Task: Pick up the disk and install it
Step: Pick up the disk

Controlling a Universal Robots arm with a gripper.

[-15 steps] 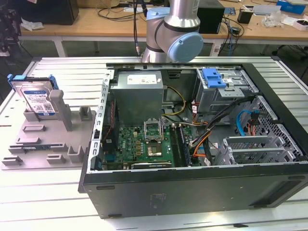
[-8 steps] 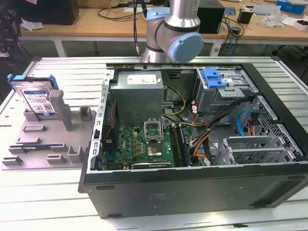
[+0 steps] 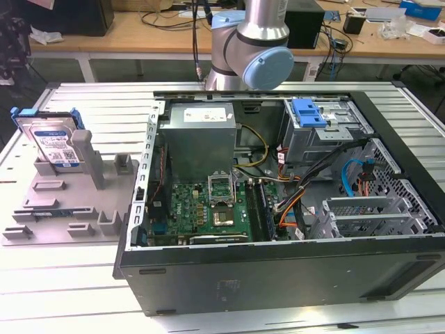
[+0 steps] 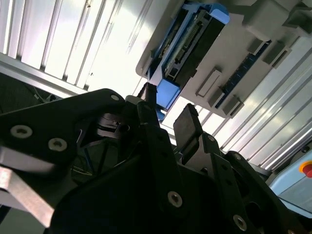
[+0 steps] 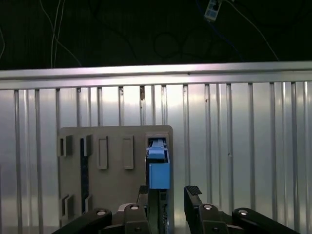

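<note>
Above the grey holder (image 5: pixel 114 190), the released end effector (image 5: pixel 168 190) hangs over the disk (image 5: pixel 158 170).

A slatted aluminium table (image 3: pixel 62 292) spans the foreground, and its ribs glare white under bright light in the second wrist view. Behind it stands a long wooden workbench (image 3: pixel 139 31) strewn with cables (image 3: pixel 167 14), with dark floor (image 3: pixel 139 69) beneath.

The arm (image 3: pixel 252 28) was a silver tube; a light-blue round cap (image 3: pixel 268 69) sat at 4 o'clock on its joint. The black gripper (image 4: pixel 167 107) bore silver screws (image 4: pixel 174 197).
</note>
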